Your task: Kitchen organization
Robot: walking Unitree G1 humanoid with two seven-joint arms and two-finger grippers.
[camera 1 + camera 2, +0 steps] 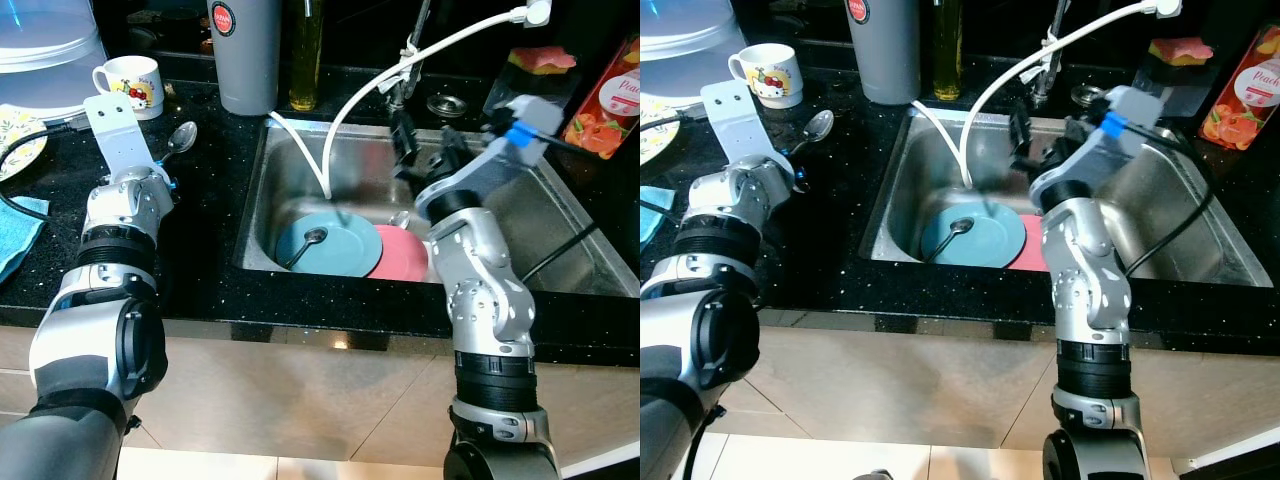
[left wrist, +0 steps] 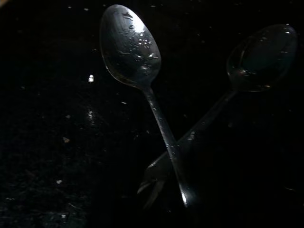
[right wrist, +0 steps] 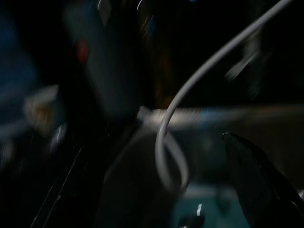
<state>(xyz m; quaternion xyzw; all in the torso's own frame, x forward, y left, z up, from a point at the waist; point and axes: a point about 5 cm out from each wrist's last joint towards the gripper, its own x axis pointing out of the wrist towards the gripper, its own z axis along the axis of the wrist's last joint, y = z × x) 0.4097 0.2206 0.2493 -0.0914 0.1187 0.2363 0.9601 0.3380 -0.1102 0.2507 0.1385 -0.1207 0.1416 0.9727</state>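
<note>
Hovering over sink (image 1: pixel 560 250), right hand (image 1: pixel 425 150) – grip unreadable, left hand's hidden, spoon (image 2: pixel 135 71) on counter (image 1: pixel 210 200).

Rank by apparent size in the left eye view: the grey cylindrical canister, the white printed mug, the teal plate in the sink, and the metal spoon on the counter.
1. Grey cylindrical canister, though its top is cut off.
2. Teal plate, close behind; too near to rank firmly.
3. White printed mug.
4. Metal spoon, smallest.
</note>
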